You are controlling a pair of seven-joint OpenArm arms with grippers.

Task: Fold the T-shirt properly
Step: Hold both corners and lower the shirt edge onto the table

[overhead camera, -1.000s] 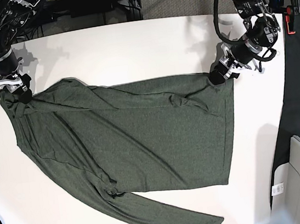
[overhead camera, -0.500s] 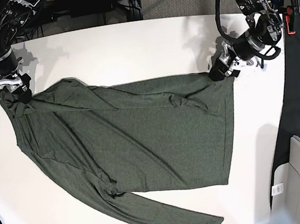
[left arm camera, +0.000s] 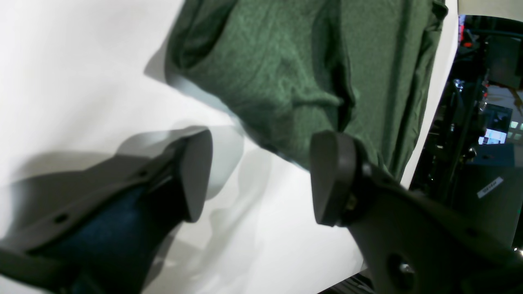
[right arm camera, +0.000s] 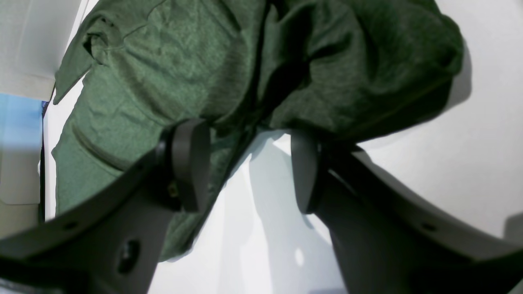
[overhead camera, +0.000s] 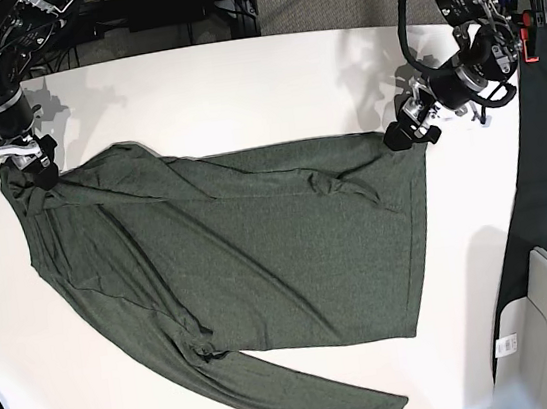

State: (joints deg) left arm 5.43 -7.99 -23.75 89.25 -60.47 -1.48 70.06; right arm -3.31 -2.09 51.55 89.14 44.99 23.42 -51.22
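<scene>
Shirt (overhead camera: 249, 248) spread flat on the white table (overhead camera: 238, 88), a gripper at each upper corner.

In the base view the shirt fills the middle of the frame, one sleeve trailing to the lower edge. The left gripper (left arm camera: 261, 179), at upper right there, stands with jaws spread wide over bare table just off the shirt's corner, holding nothing. The right gripper (right arm camera: 245, 163), at upper left, has its jaws parted too, straddling a bunched fold of shirt without pinching it.
</scene>
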